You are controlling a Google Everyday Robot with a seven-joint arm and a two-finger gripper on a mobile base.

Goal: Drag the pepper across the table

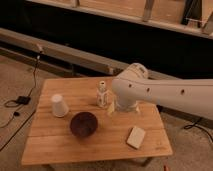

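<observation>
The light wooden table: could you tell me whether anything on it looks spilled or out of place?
Only the white tapered cup at the left seems inverted, narrow end up. The dark round bowl and small pale bottle stand upright; the tool hangs beside that bottle.

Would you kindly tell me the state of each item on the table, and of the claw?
Pepper shaker: upright on the table.
White cup: seems upside down.
Dark bowl: right way up.
White pad: lying flat.
Claw: low beside the pepper shaker, partly hidden by the arm.
</observation>
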